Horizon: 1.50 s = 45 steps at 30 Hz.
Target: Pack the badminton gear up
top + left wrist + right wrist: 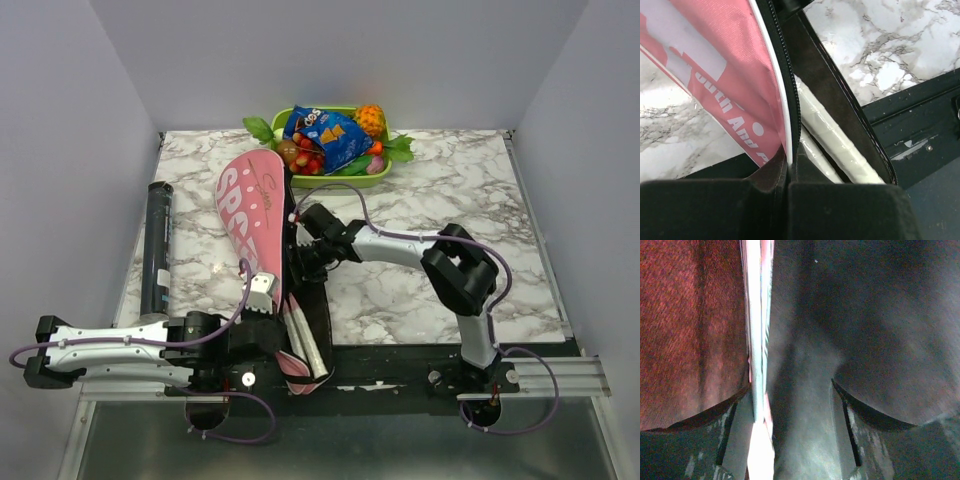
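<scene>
The pink bag [252, 205] lettered "SPORT" lies at the table's left-centre with its flap lifted. My left gripper [263, 290] is shut on the flap's zipper edge [788, 125], the pink flap [715, 65] rising to its left. Two white racket handles [840, 145] lie in the bag's black inside, at its near end [307, 347]. My right gripper [300, 257] reaches into the opening. Its jaws [790, 440] stand open in the dark interior, with a thin pink-and-white edge [756, 340] close to the left finger [705, 445]. A long black tube [156, 245] lies left of the bag.
A green tray [300, 182] with toy fruit and a blue snack packet [328, 135] stands at the back centre, touching the bag's far tip. The marble tabletop [450, 190] spreads to the right. Black base rails [400, 360] run along the near edge.
</scene>
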Tool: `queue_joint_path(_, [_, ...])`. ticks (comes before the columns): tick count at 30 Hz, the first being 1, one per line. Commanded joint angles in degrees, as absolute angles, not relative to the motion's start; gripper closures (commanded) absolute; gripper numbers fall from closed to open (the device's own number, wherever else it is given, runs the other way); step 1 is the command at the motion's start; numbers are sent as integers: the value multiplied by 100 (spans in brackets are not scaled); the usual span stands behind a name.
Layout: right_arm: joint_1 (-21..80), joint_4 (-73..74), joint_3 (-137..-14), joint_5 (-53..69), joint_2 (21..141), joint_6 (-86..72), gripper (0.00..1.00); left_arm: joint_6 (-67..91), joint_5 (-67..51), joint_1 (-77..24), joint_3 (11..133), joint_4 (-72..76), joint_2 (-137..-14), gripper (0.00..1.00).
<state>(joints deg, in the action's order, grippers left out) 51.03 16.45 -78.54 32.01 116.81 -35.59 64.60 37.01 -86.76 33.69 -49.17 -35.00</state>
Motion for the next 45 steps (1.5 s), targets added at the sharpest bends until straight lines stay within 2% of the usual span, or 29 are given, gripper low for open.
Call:
queue_joint_path(1, [4764, 2995, -7998, 1943, 11154, -2848, 32, 6838, 3788, -8719, 3331, -5230, -3585, 97])
queue_joint_path(7, [4351, 3218, -8016, 1503, 10987, -2566, 28, 6522, 3849, -8719, 3498, -5063, -3779, 97])
queue_joint_path(13, [3789, 2648, -7831, 1810, 10828, -2716, 28, 6478, 3894, -8727, 3551, -5010, -3788, 97])
queue_joint_path(19, [3568, 1796, -7849, 2636, 11223, -2891, 28, 6407, 3946, -8719, 3586, -4931, -3665, 98])
queue_joint_path(24, [3568, 679, -7401, 3585, 11417, -3312, 28, 6442, 4052, -8719, 3691, -5089, -3604, 98])
queue_joint_path(33, [3630, 1, -7803, 3840, 12172, -3366, 28, 6416, 4087, -8719, 3735, -5071, -3437, 99])
queue_joint_path(35, [3674, -228, -7953, 4085, 12383, -3401, 32, 6416, 4096, -8719, 3718, -5071, -3393, 99])
queue_joint_path(38, [3779, -351, -8147, 4332, 12489, -3445, 53, 6460, 4131, -8719, 3709, -5106, -3296, 99])
queue_joint_path(39, [3805, -360, -8191, 4411, 12498, -3463, 63, 6469, 4174, -8727, 3709, -5124, -3270, 99])
queue_joint_path(41, [3884, -483, -8288, 4718, 12455, -3489, 73, 6547, 4236, -8719, 3718, -5185, -3182, 99])
queue_joint_path(42, [3911, -509, -8332, 4789, 12419, -3489, 84, 6583, 4280, -8727, 3718, -5212, -3129, 99])
queue_joint_path(44, [3990, -501, -8472, 4869, 12332, -3472, 99, 6644, 4394, -8719, 3761, -5308, -3024, 99])
queue_joint_path(45, [4008, -501, -8507, 4834, 12201, -3463, 99, 6653, 4438, -8719, 3788, -5361, -2997, 99])
